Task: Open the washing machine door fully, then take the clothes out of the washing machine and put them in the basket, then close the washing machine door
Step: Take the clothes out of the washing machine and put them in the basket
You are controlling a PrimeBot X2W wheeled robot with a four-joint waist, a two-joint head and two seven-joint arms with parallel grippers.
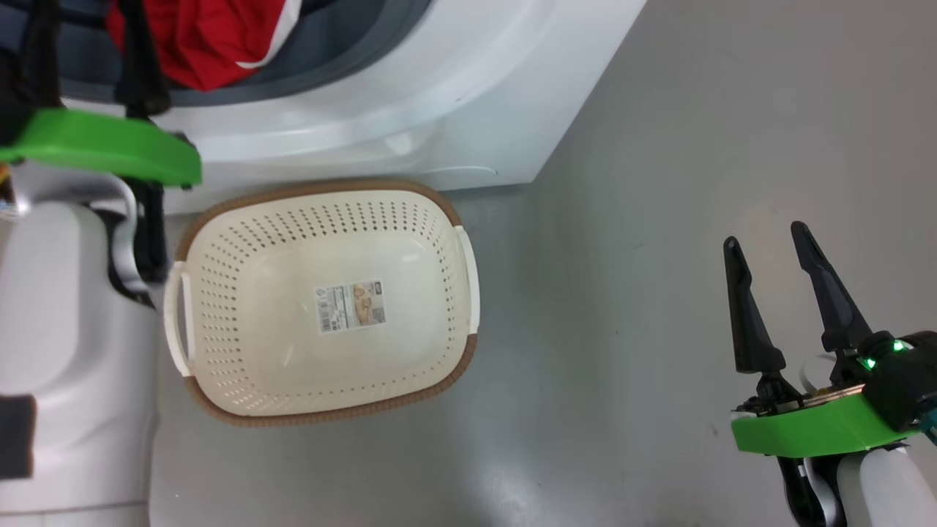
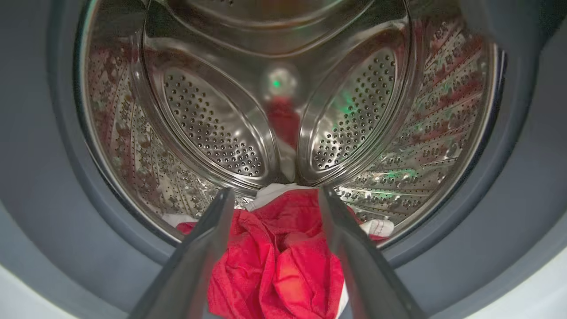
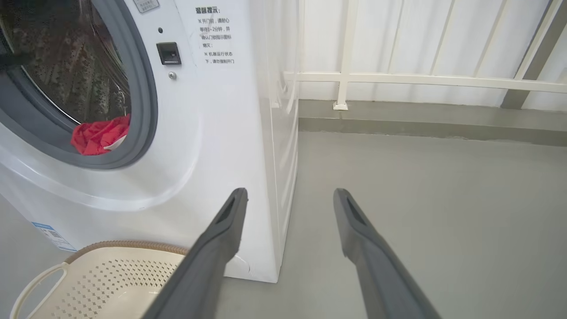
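Looking down from the head camera, I am getting the washing machine (image 1: 439, 102) only in part: the top edge is cutting off all but its smooth white lower front and an arc of its grey rubber ring (image 1: 351, 44). Through the left wrist camera the steel drum (image 2: 208, 128) is gleaming, perforated and ribbed, and its polished wall is throwing back red smears that are blurring the load's true edge.

On the dull grey floor (image 1: 659, 219), just in front of the machine, the basket (image 1: 322, 189) is sitting upright: a cream plastic rounded rectangle dotted with holes, with a brown woven-look rim and 2 white side handles.

The clothes (image 2: 283, 266) are lying crumpled at the drum's mouth, soft bright red with white trim. How many pieces there are, I am not able to tell.

The left gripper (image 2: 275, 191) is reaching into the opening with its 2 dark fingers spread wide either side of the heap, gripping nothing. Whether they are touching cloth, I cannot tell. The right gripper (image 1: 766, 236) is hanging over bare floor, well apart from the basket, jaws parted and empty.

A paper label (image 1: 350, 306) is lying on the basket's bottom, its print too small for reading.
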